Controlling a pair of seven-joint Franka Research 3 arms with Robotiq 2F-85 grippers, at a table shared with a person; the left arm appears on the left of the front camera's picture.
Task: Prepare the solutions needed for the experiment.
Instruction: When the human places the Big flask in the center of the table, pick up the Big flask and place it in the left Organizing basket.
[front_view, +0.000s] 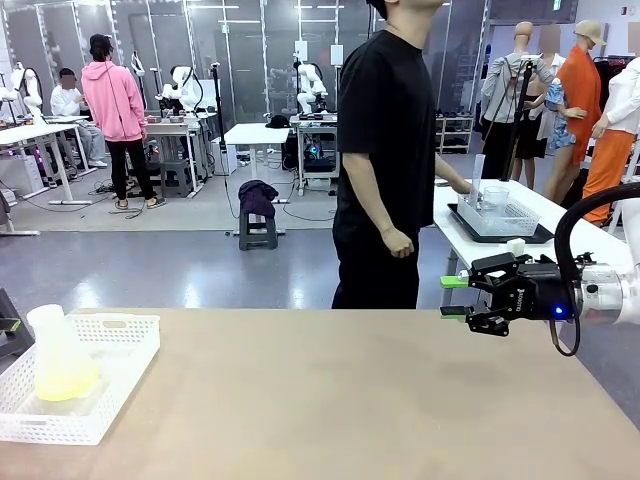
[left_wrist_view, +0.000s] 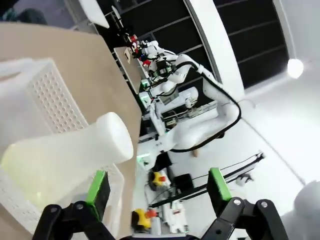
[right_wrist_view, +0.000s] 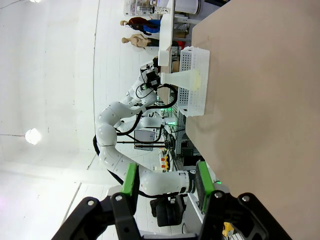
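Flask waits in the basket, left arm nearest.

Your translucent conical plastic flask (front_view: 60, 356) of pale yellow-green solutions (front_view: 66, 383) stands upright in the white perforated plastic basket (front_view: 118, 395) at the table's left edge. Your left gripper (left_wrist_view: 157, 192), jaws wide and empty, sits just beside it; your right gripper (front_view: 455, 298), half-open and empty, hangs well apart across the tan table (front_view: 350, 400).

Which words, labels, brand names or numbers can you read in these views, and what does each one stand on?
Nothing can be read with certainty.
Right gripper: pale lettering on its black body, too small and blurred to read.
Flask in the white basket: no visible print or graduation marks.
Papers on the far glass wall: too small to read.
Equipment beyond the table edge in the left wrist view: any labels are blurred.
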